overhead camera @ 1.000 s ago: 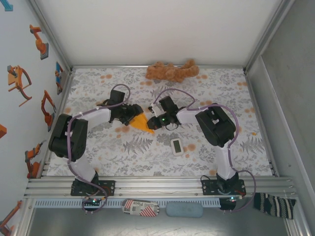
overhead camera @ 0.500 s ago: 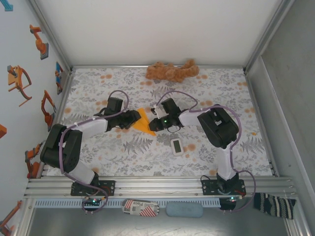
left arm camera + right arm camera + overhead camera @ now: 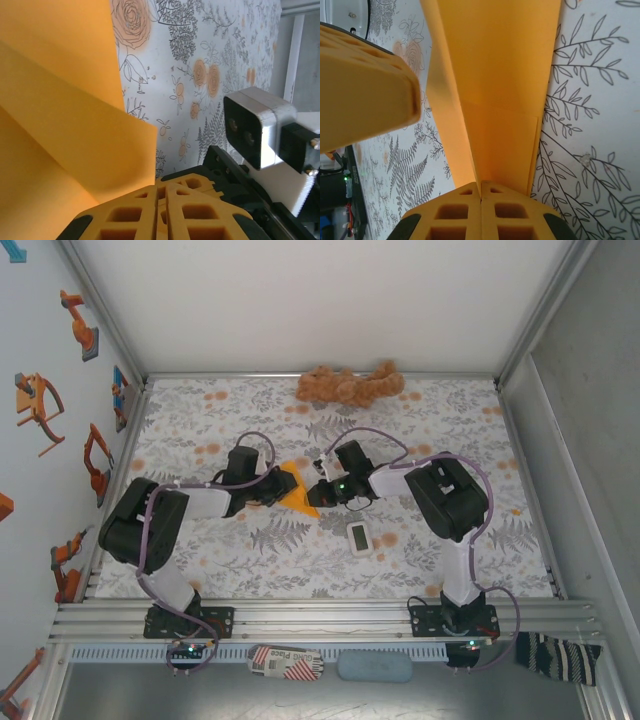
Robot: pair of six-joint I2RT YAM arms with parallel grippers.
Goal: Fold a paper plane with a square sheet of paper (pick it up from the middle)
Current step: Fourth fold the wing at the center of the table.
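The square sheet of paper is a folded orange wedge held just above the middle of the floral table, between both grippers. My left gripper meets it from the left. In the left wrist view its fingers stand together on the lower edge of the paper. My right gripper holds the other side. In the right wrist view its fingers are pressed together on the crease of the paper, and a left finger shows at upper left.
A brown plush toy lies at the back edge of the table. A small white device rests just in front of the right gripper. The right wrist camera housing sits close beside the left gripper.
My left gripper has closed from wide open onto the paper's left side, and its arm has shifted slightly right. The right gripper stays shut on the paper, almost unmoved.
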